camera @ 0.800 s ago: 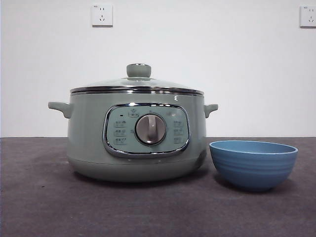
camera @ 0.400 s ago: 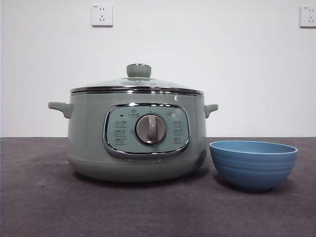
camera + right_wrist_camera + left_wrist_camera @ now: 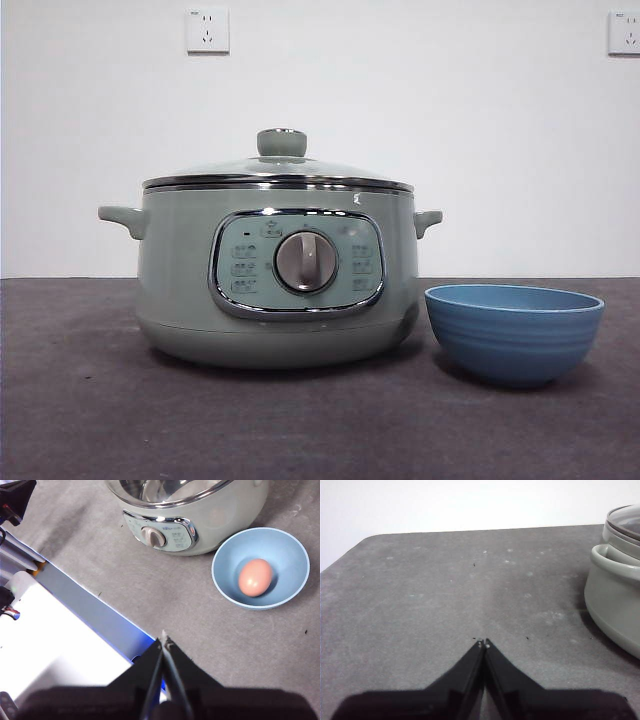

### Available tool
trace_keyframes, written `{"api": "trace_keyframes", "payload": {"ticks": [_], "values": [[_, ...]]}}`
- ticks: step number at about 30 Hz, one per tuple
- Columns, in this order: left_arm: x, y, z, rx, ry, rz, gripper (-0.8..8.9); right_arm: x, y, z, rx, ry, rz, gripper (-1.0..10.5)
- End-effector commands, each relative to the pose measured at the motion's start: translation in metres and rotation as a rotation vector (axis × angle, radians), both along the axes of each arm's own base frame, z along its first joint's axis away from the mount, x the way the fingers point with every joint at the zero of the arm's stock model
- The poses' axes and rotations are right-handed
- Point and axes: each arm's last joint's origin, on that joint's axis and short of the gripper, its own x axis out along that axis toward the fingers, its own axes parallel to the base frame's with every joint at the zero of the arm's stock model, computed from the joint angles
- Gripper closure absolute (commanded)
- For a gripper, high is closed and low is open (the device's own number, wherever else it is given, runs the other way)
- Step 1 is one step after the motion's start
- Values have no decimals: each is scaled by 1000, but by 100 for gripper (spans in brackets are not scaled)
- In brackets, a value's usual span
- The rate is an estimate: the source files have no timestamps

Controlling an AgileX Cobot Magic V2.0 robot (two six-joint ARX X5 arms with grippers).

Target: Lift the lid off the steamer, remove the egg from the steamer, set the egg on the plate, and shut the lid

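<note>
The pale green steamer (image 3: 275,290) stands on the grey table with the glass lid (image 3: 280,168) resting on it, knob up. The blue plate (image 3: 513,335), a deep bowl, sits just to its right. In the right wrist view the egg (image 3: 255,577), pinkish brown, lies inside the plate (image 3: 290,560), beside the steamer (image 3: 220,515). My right gripper (image 3: 164,639) is shut and empty, high above the table's front edge. My left gripper (image 3: 483,642) is shut and empty, low over bare table, with the steamer (image 3: 615,600) off to one side. Neither gripper shows in the front view.
The table's front edge (image 3: 95,607) with a blue-lit strip and white floor beyond shows in the right wrist view. A dark arm part (image 3: 15,497) sits at that view's corner. Two wall sockets (image 3: 207,30) are on the white wall behind.
</note>
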Motion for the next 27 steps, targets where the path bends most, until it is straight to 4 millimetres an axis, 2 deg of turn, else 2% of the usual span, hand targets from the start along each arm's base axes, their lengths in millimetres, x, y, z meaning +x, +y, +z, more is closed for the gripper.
{"api": "trace_keyframes", "payload": {"ticks": [1,17,21,24,27], "values": [[1,0,-4,-6,7,4,817,0,0,2,1,-9,0,946],[1,0,-4,-6,7,4,817,-1,-1,2,2,-17,0,946],[1,0,-4,-6,7,4,817,-6,-7,9,-12,-177,-11,946],[1,0,-4,-6,7,4,817,-9,-15,19,55,-340,-82,946],[1,0,-4,-6,6,4,817,-13,-22,19,79,-464,-167,946]]}}
